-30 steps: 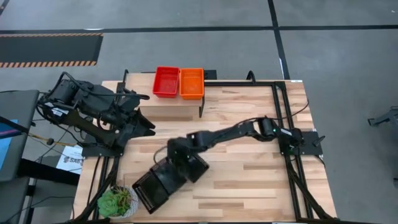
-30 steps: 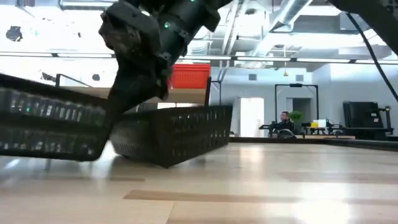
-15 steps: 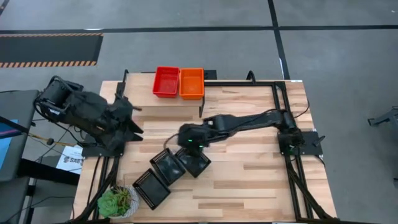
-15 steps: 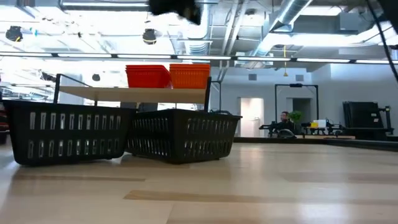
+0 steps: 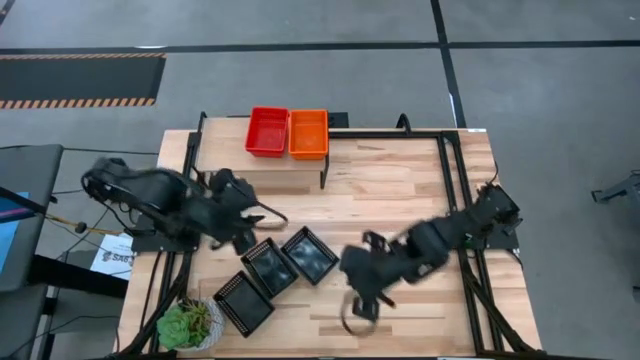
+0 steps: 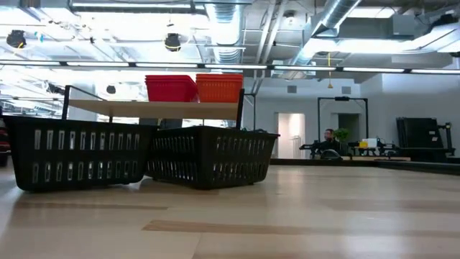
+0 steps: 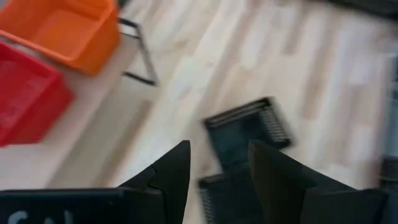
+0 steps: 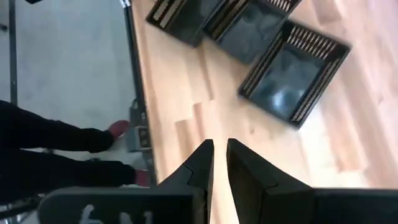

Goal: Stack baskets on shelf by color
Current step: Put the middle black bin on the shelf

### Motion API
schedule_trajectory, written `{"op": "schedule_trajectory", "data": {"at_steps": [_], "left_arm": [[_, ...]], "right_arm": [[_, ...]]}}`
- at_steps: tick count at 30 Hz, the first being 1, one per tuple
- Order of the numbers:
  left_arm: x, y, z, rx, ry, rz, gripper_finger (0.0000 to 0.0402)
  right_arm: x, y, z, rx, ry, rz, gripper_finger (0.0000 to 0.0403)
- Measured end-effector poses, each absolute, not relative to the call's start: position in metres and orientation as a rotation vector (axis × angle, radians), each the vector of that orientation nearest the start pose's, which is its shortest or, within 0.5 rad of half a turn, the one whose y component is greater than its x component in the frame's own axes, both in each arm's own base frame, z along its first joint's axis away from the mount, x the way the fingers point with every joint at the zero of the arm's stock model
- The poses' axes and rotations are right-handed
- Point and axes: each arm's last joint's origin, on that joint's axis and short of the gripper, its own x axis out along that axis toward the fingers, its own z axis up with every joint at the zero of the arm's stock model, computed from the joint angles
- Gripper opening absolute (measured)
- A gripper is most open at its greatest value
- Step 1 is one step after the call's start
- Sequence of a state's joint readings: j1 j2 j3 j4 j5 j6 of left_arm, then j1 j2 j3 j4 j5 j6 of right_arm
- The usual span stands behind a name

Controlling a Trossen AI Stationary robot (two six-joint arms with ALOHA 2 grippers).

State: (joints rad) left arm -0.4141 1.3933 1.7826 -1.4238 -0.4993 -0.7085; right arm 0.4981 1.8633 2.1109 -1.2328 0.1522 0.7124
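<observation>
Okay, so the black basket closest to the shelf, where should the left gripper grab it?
Take that black basket by one wall's top rim, descending from above. It sits upright, open side up, and its far-side walls look clear of the neighbouring black basket. The left gripper hangs nearby.

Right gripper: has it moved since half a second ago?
Yes. In the high view the right gripper has pulled away from the black baskets, toward the table's near edge, away from the shelf.

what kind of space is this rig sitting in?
Likely an open lab or workshop, not a home: exposed ceiling ducts, a bare grey floor with hazard-stripe tape, and a person at a workstation far behind the wooden table.
</observation>
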Motion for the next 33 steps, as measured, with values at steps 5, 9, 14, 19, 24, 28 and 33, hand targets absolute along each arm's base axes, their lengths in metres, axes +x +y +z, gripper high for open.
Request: {"op": "schedule_trajectory", "data": {"at_steps": [5, 9, 14, 19, 24, 28, 33], "left_arm": [[0.248, -0.090, 0.384, 0.002, 1.016, 0.407, 0.0149], [0.278, -0.098, 0.341, 0.070, 1.166, 0.306, 0.0149], [0.309, -0.096, 0.306, -0.041, 1.214, 0.132, 0.0149], [0.311, -0.063, 0.299, -0.196, 1.186, 0.347, 0.0149], [0.292, -0.028, 0.282, -0.419, 1.184, 0.614, 0.0149], [0.268, -0.013, 0.255, -0.542, 1.242, 0.681, 0.0149], [0.246, -0.009, 0.233, -0.615, 1.286, 0.678, 0.0148]], "right_arm": [[0.298, 0.214, 0.391, 0.384, 1.027, -0.092, 0.0069], [0.277, 0.237, 0.385, 0.424, 1.051, -0.160, 0.0069], [0.253, 0.254, 0.384, 0.470, 1.033, -0.241, 0.0069], [0.233, 0.266, 0.382, 0.503, 1.017, -0.311, 0.0069], [0.220, 0.273, 0.381, 0.521, 0.981, -0.362, 0.0069], [0.210, 0.277, 0.380, 0.521, 0.983, -0.383, 0.0069], [0.202, 0.279, 0.379, 0.519, 0.991, -0.398, 0.0069]]}}
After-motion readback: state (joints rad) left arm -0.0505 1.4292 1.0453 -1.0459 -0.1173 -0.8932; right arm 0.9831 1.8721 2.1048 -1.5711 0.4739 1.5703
